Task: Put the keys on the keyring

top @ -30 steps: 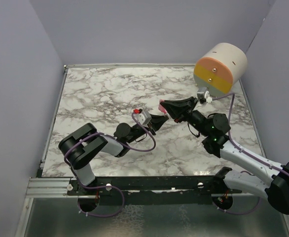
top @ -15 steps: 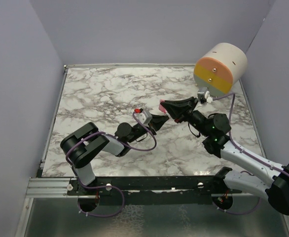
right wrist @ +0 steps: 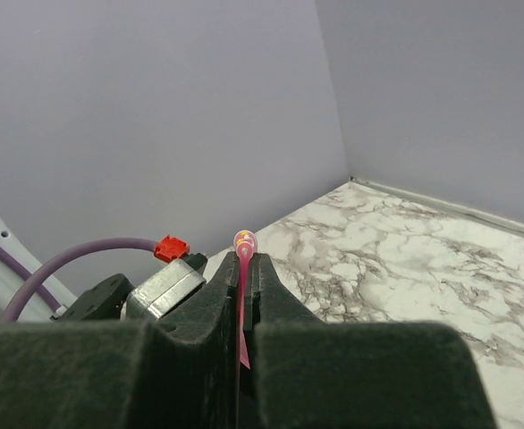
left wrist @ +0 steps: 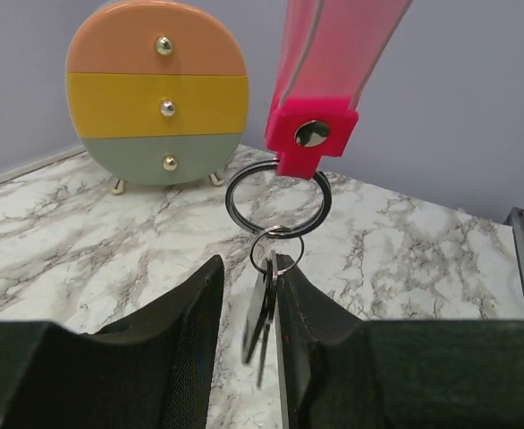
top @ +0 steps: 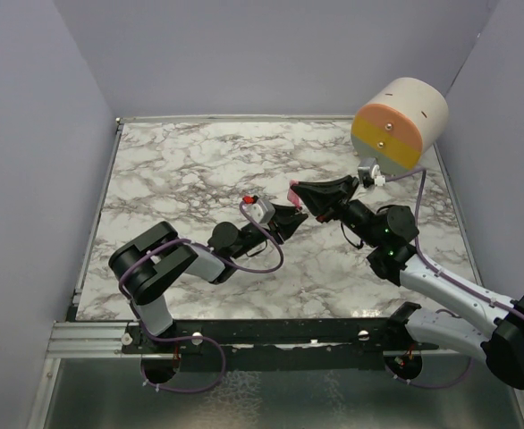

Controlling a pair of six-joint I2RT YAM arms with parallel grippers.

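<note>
A marble tabletop [top: 173,170], walled in grey, is shown with a round three-drawer unit [top: 401,125] at its far right corner. Both arms are seen reaching into the open middle, well short of and left of that unit. The right hand [top: 303,191] is clamped shut on the keyring [left wrist: 329,63], whose slim pink strip is held in the air in front of the unit, hanging with its metal ring [left wrist: 230,201] lowest. A smaller link ring [left wrist: 253,246] is threaded on that ring, and the tiny silvery key [left wrist: 262,313] dangles from it. The key is therefore judged to be on the keyring already. The left hand [left wrist: 249,277] is placed directly beneath with its jaws parted, and the key hangs loose in the gap, close to one pad, with no pinch visible. The strip is judged light and flexible, best held flat across its width as it is here. The ring and key are judged stiff, smooth and apt to swing or slip, so any regrasp would be better made on the key's silvery head. Nothing is seen blocking the space between the hands and the drawer unit. Only the left hand and its purple cable [right wrist: 83,259] lie near the right hand.
</note>
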